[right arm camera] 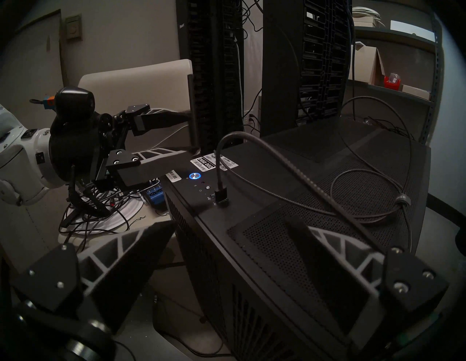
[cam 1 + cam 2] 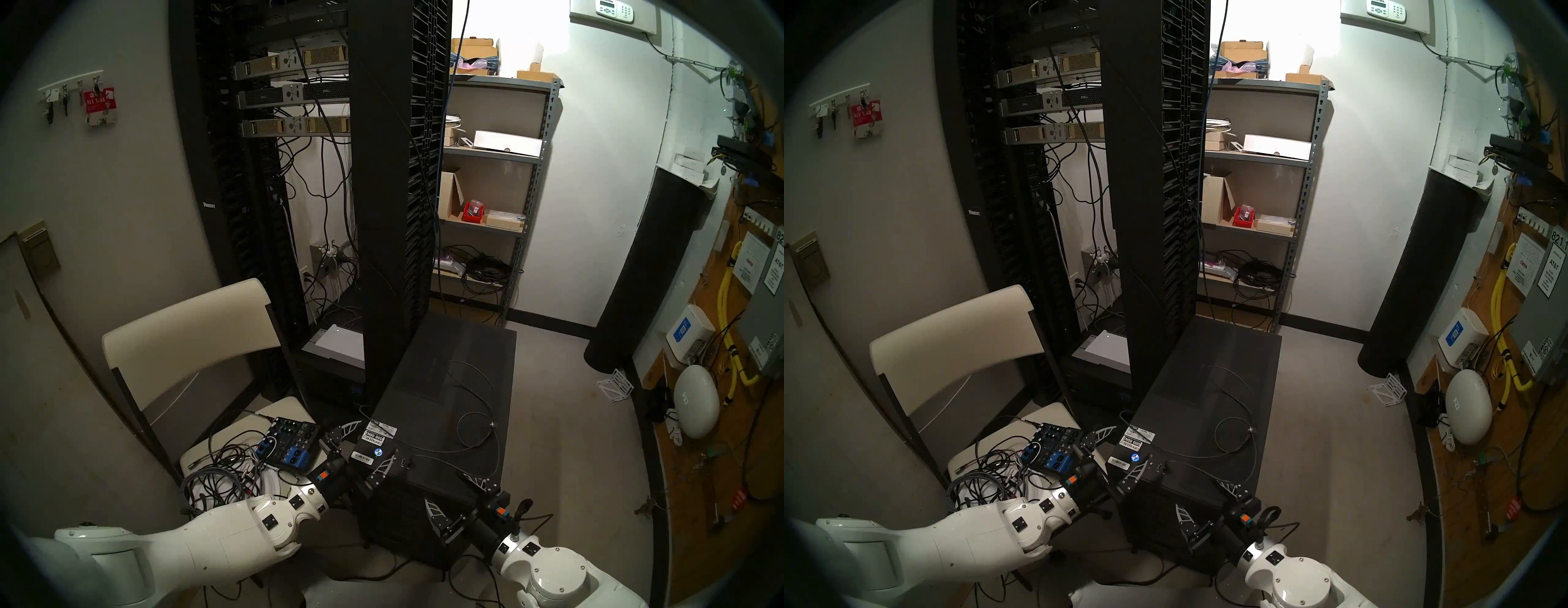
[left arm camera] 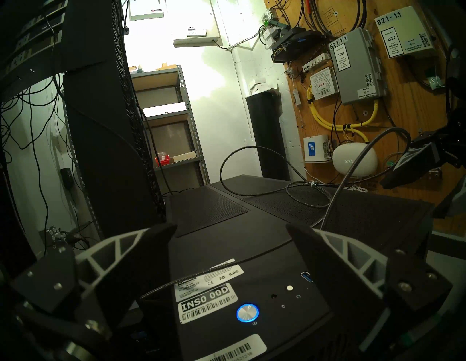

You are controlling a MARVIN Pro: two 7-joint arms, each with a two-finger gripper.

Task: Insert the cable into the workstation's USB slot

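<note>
The workstation (image 2: pixel 445 382) is a black tower on the floor with white barcode stickers and a blue-lit button (image 3: pixel 247 312). The dark grey cable (image 2: pixel 479 407) lies looped on its top. Its black plug (image 1: pixel 221 195) stands upright in a USB slot on the top front panel. My left gripper (image 2: pixel 375 437) is open and empty, its fingers either side of the stickers and the button. My right gripper (image 2: pixel 443 487) is open and empty at the front right corner, a little short of the plug. In the left wrist view the plug is hidden behind a finger (image 3: pixel 327 252).
A tall black server rack (image 2: pixel 382 170) stands just behind the tower on its left. A white chair (image 2: pixel 186 331) on the left carries a blue audio mixer (image 2: pixel 292 446) and a heap of cords (image 2: pixel 220 471). A metal shelf (image 2: pixel 530 191) and a black column (image 2: pixel 636 276) stand behind.
</note>
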